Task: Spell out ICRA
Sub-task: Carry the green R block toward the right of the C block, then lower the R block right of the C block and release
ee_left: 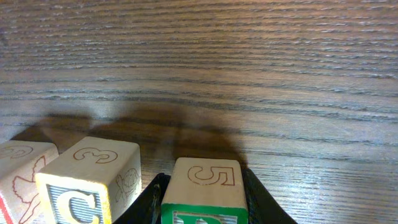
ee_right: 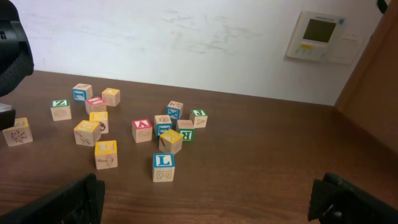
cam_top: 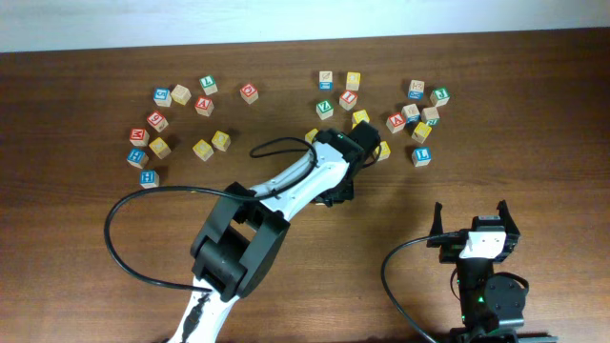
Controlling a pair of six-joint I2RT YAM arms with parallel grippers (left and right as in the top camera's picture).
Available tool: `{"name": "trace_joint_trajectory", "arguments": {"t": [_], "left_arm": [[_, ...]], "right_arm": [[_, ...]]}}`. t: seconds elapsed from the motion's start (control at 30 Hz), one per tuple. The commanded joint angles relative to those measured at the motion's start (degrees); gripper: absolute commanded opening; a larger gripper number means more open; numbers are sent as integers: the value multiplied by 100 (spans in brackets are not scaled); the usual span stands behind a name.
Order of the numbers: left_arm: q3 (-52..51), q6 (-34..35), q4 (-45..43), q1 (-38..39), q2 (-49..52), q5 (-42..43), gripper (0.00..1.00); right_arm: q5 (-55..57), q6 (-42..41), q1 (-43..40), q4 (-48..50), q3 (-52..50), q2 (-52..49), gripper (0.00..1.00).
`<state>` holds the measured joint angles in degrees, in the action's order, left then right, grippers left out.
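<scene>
**Left claw grips the R**

The left gripper [ee_left: 203, 200] pinches the green R cube [ee_left: 205, 177]. The C cube [ee_left: 87, 180] sits just beside it, at its 9 o'clock. The right gripper [cam_top: 472, 215] gapes wide at the table's [cam_top: 76, 267] 5 o'clock.

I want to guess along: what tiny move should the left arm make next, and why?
Probably open the left fingers and let go: the green-faced cube they squeeze looks level with the C cube, right beside it with a small gap.
</scene>
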<state>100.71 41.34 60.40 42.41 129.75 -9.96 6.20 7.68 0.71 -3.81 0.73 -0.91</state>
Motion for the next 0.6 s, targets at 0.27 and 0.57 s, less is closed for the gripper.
{"name": "trace_joint_trajectory", "arguments": {"t": [0.27,0.57], "left_arm": [[-2,146,-33,-70,-24,-103,38],[640,-85,350,-96,-24,-107,42]], "right_arm": [[48,2,-42,-24,-42,44,98],[48,2,-42,-24,-42,44,98]]}}
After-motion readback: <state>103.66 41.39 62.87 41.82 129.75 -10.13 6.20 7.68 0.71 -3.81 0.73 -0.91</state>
